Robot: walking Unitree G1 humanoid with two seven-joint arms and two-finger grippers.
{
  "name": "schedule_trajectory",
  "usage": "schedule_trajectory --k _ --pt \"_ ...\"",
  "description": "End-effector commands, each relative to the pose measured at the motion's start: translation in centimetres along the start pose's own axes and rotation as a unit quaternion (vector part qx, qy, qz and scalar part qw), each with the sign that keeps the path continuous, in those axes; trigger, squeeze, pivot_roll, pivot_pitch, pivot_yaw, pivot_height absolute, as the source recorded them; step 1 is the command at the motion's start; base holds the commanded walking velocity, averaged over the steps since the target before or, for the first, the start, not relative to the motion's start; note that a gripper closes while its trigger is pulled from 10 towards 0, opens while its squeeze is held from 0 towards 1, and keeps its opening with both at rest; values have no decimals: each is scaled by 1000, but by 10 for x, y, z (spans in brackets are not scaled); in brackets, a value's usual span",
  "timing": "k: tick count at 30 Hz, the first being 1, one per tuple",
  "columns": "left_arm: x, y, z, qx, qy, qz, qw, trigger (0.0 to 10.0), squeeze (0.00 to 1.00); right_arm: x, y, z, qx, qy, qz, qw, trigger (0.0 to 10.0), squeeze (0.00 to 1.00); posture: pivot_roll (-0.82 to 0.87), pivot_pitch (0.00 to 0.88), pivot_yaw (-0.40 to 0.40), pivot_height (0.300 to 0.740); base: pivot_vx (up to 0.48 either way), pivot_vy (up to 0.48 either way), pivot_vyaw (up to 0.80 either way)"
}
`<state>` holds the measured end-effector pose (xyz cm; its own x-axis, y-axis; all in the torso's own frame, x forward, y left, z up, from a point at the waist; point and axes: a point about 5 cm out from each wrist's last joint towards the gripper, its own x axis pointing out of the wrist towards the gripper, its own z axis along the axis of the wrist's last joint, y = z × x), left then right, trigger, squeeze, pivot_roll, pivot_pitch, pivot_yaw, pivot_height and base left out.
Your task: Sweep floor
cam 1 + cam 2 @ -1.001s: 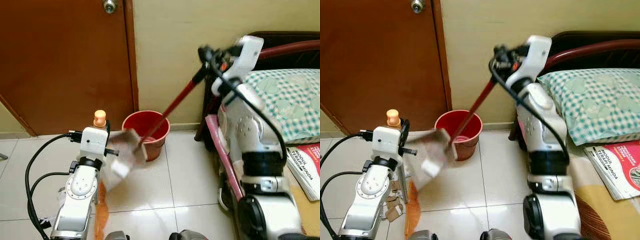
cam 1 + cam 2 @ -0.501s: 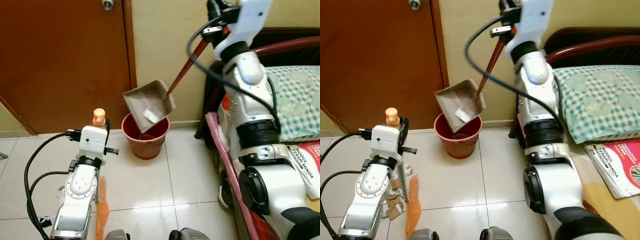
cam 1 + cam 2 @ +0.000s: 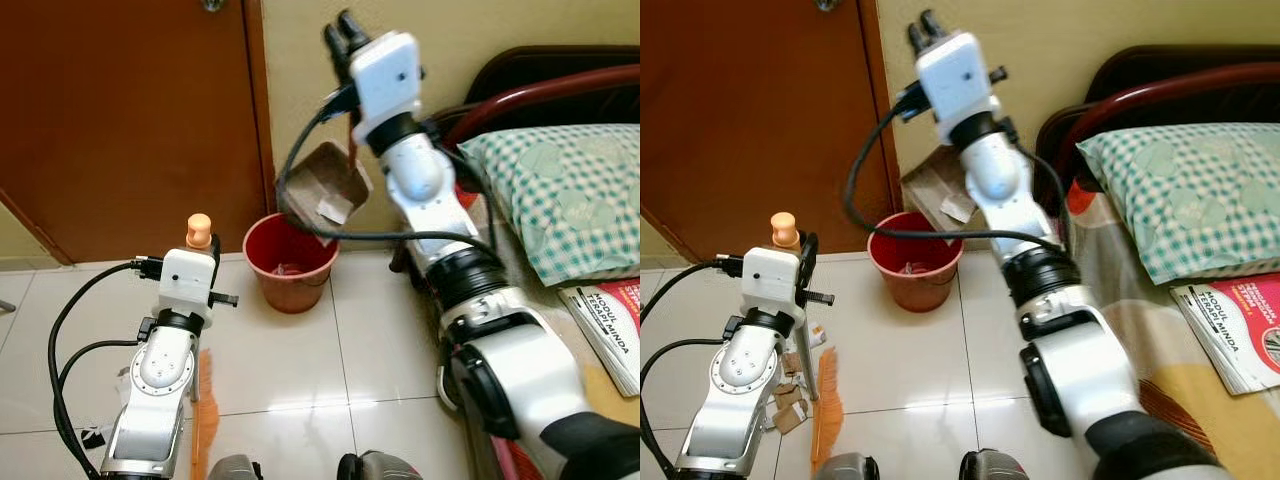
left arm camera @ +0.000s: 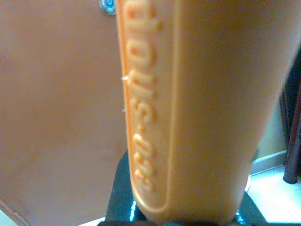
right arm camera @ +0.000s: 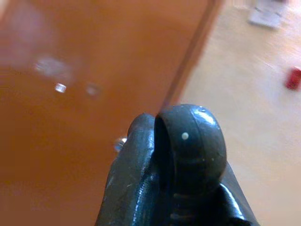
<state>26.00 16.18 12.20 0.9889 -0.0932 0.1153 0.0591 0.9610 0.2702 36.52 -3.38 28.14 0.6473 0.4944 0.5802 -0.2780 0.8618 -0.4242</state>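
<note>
The right gripper (image 3: 343, 30), closed on the dustpan (image 3: 322, 190) handle, holds the pan tilted directly above the red bucket (image 3: 290, 262), on its wall side, while the left gripper (image 3: 201, 240) grips the upright orange broom (image 3: 826, 405).

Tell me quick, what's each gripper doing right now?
Left gripper: shut on the orange broom handle.
Right gripper: shut on the dustpan handle, tipped over the red bucket.

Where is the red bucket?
In the left eye view the red bucket stands on the tiled floor by the wall, just right of the brown door, with the tilted dustpan right above it.
</note>
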Motion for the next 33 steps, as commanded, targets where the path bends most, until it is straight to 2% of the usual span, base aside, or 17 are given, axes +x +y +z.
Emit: schedule_trajectory --k 1,4,13,14,16,18,20,23,26,29,31,33 --pt "-2 -4 4 -9 -7 -8 1000 10000 0 5 10 19 -13 -63 20 998 10000 0 11 119 -40 740 0 0 0" --pt "-1 -7 6 -17 -18 -13 1000 10000 0 2 26 20 -12 -73 55 996 10000 0 9 121 -43 740 0 0 0" --pt "0 -6 6 -14 -16 -9 1000 10000 0 -9 53 17 -23 -91 119 988 10000 0 7 124 -49 740 0 0 0" --pt "0 -7 7 -15 -16 -9 1000 10000 0 -13 62 16 -25 -93 148 984 10000 0 5 125 -52 740 0 0 0" --pt "0 -7 7 -15 -16 -9 1000 10000 0 -14 65 16 -25 -94 160 982 10000 0 5 125 -52 740 0 0 0" --pt "0 -8 7 -16 -17 -9 1000 10000 0 -20 77 13 -31 -91 206 974 10000 0 5 125 -52 740 0 0 0" --pt "0 -9 7 -17 -17 -9 1000 10000 0 -24 81 11 -35 -92 220 971 10000 0 5 125 -52 740 0 0 0" --pt "0 -9 7 -18 -18 -9 1000 10000 0 -24 79 12 -31 -94 207 973 10000 0 4 125 -56 740 0 0 0" --pt "1 -9 7 -17 -18 -8 1000 10000 0 -15 60 28 -32 -126 155 979 10000 0 4 125 -56 740 0 0 0" --pt "1 -9 7 -17 -17 -8 1000 10000 0 -9 53 37 -29 -143 137 980 10000 0 2 123 -55 740 0 0 0" --pt "2 -10 6 -16 -16 -9 1000 10000 0 6 38 59 2 -171 92 981 10000 0 -1 120 -53 740 0 0 0" --pt "3 -11 6 -17 -16 -10 1000 10000 0 13 31 67 31 -174 66 982 10000 0 -4 117 -54 740 0 0 0"
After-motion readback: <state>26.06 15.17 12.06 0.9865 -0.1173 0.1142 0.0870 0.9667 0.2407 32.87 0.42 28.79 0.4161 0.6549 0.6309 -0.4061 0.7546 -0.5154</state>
